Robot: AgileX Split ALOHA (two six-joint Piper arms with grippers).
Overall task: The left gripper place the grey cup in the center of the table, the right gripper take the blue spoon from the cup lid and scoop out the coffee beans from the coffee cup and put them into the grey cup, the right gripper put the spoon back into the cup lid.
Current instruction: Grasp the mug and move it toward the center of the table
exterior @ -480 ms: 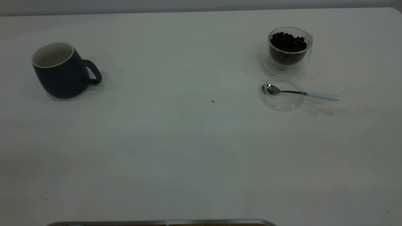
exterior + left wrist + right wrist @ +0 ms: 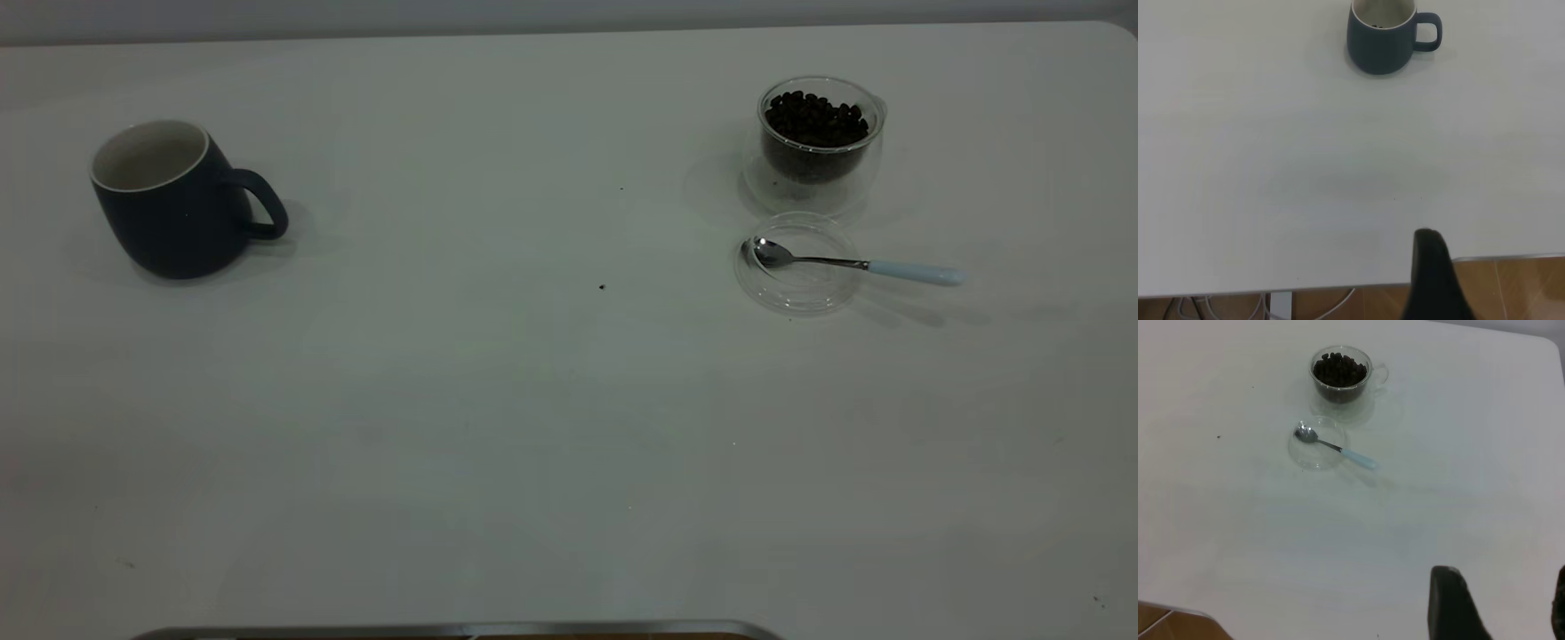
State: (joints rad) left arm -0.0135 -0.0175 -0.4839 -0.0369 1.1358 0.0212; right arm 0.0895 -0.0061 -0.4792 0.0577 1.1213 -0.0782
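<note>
Grey cup [image 2: 169, 200]: upright, far left of coffee cup [image 2: 820, 142], ungrasped. Risk: tipping if caught by its handle. Left gripper [image 2: 1431, 280]: open, nothing held. Right gripper [image 2: 1501, 603]: finger spread cannot be told, nothing held.

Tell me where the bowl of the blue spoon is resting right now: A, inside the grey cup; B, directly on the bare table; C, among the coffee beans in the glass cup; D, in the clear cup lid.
D: the blue spoon lies with its metal bowl in the cup lid, its pale handle sticking out over the table.
</note>
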